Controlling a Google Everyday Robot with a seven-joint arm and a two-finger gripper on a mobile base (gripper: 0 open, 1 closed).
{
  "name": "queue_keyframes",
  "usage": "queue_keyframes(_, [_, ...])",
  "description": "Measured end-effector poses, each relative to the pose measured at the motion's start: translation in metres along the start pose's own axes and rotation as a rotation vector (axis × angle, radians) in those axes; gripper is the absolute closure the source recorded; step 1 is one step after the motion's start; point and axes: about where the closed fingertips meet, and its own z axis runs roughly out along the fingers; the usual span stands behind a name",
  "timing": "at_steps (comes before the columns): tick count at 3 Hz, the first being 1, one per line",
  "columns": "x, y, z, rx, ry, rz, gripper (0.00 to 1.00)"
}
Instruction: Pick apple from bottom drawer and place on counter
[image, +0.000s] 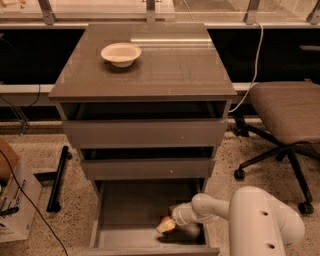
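One gripper (167, 227) at apple (163, 219), btm drawer (131, 206)

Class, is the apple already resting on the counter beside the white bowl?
No, the apple lies in the open bottom drawer, at the claw, while the counter bears the white bowl.

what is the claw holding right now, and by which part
It cannot be told. The claw is down in the open bottom drawer, right against the apple, but whether it grips the apple does not show.
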Motion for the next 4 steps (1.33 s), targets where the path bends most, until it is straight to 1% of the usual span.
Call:
queue_keyframes(1, [0.010,-0.005,0.006,0.032,0.010,0.039,0.46])
queue_keyframes(2, [0.015,-0.004,0.003,0.065,0.018,0.056,0.70])
queue_keyframes(3, [0.011,0.004,-0.012,0.074,-0.005,0.070,0.92])
queue_keyframes(4, [-0.014,0.010,-0.047,0.058,-0.104,0.019,1.00])
